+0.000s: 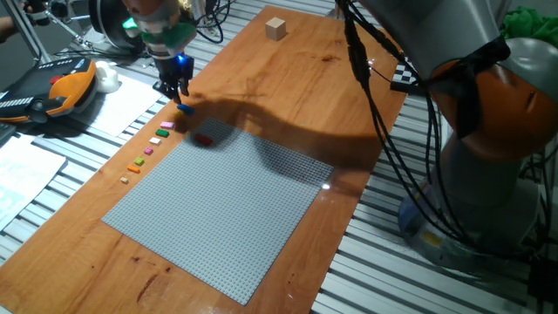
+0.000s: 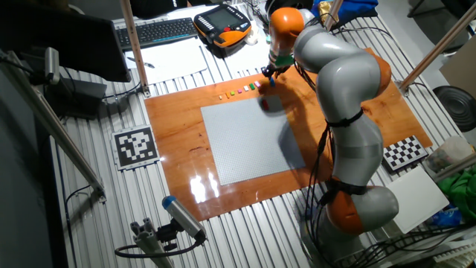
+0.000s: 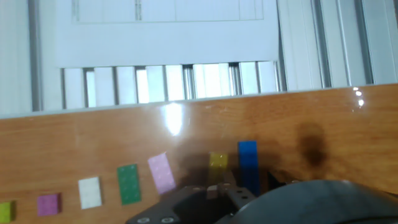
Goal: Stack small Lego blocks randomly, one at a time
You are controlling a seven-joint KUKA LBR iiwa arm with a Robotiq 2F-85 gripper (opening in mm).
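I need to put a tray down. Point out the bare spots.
Most of the grey baseplate is bare beyond the red brick. So is the wood between it and the tan cube. The left edge is crowded: the brick row and the end effector.

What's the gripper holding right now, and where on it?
Cannot tell. The gripper hovers right over the blue brick; its fingertips are hidden, so no grasp shows.

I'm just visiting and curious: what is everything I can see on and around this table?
Lego blocks: a row, blue, yellow, pink, green, white, purple, along the table's edge
Red block: one, on the baseplate
Baseplate: one, grey, mid-table
Wooden cube: one, tan, far corner
Table: one, brown wood
Pendant: one, orange-black, off the table
Keyboard: one, black
Gripper: one, over the blue block
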